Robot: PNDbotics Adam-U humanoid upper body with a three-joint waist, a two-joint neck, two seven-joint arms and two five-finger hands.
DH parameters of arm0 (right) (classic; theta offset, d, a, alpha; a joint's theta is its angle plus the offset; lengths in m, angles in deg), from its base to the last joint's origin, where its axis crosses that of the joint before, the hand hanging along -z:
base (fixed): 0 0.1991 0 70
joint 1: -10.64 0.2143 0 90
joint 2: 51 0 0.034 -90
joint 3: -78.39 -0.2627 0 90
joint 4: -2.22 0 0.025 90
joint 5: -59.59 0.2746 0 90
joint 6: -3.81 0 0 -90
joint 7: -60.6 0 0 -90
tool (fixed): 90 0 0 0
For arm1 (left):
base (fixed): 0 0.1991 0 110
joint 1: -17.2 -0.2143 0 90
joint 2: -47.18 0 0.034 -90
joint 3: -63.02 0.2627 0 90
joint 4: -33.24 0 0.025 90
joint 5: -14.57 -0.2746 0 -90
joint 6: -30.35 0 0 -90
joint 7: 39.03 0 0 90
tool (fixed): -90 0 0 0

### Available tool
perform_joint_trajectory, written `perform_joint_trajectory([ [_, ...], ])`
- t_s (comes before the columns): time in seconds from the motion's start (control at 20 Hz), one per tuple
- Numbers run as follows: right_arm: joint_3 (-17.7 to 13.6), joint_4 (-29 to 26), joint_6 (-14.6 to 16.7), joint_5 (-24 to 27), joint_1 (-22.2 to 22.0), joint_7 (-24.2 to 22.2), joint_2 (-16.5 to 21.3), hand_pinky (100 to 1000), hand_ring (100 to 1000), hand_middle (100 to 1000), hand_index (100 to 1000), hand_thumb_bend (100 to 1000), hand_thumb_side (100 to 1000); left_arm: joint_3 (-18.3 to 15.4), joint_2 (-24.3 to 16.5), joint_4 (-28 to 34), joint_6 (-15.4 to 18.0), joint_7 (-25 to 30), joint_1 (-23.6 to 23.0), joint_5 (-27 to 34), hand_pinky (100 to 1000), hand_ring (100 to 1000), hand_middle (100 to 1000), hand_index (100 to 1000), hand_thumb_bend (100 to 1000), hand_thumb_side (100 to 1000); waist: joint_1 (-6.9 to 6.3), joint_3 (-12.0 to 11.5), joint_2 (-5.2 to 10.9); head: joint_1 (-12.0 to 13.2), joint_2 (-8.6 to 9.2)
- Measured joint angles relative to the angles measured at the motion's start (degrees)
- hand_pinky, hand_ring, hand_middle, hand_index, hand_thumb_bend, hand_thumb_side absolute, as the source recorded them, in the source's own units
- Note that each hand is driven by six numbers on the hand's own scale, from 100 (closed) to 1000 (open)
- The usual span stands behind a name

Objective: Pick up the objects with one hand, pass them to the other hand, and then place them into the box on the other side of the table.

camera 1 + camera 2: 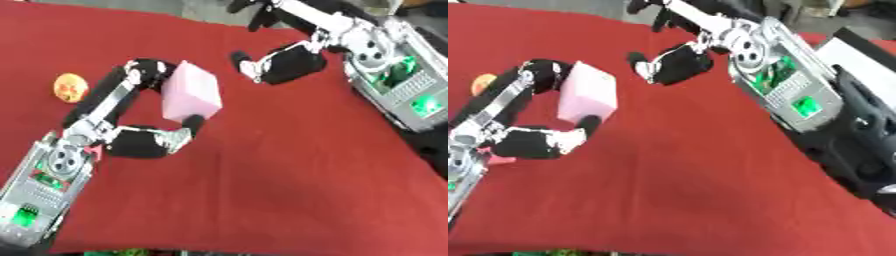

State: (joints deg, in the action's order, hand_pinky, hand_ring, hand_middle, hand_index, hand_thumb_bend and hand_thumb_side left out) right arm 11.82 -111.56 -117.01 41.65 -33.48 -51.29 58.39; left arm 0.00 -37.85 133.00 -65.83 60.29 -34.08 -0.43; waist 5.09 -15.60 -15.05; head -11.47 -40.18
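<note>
One block held, handover not yet made

Left of centre, the left hand (144, 140) has its fingers and thumb curled round a pink block (191, 91), apparently lifted over the red tablecloth (280, 170). Nothing has been passed or boxed, and no box is visible. The right hand (282, 64), upper centre, hovers nearby with relaxed fingers, empty. An orange round object (70, 87) waits at the left edge.

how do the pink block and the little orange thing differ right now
The pink block is a pale, flat-sided box shape; the orange thing is round with mottled markings. The block looks clearly bigger than the orange thing. The left hand has fingers and thumb round the block, while the orange thing lies untouched on the red cloth. The right hand touches neither. Both sit on the robot's left side.
</note>
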Motion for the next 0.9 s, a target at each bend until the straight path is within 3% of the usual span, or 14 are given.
perform_joint_trajectory([
  [0.2, 0.9, 0.0, -0.2, 1.1, -0.1, -0.5, -0.8, 810, 756, 902, 856, 186, 265, 0.0, 0.9, 0.0, -0.6, -1.4, 0.0, -3.1, 634, 494, 383, 361, 100, 121, 0.05, -0.1, 0.0, 0.2, 0.0],
  [0.5, 2.6, 0.0, -0.8, 4.6, -1.1, -0.4, -1.9, 806, 750, 906, 856, 209, 300, 0.3, 2.2, -0.7, -2.9, -3.9, 0.0, -8.5, 629, 492, 382, 361, 100, 119, 0.21, -0.2, 0.0, 0.6, 0.07],
  [0.9, 4.6, 0.0, -1.3, 5.1, -1.4, 1.0, -3.5, 815, 752, 912, 868, 243, 308, 0.4, 2.9, -1.0, -3.5, -4.8, 0.1, -10.5, 628, 492, 380, 360, 100, 112, 0.23, -0.3, -0.01, 0.8, 0.09],
])
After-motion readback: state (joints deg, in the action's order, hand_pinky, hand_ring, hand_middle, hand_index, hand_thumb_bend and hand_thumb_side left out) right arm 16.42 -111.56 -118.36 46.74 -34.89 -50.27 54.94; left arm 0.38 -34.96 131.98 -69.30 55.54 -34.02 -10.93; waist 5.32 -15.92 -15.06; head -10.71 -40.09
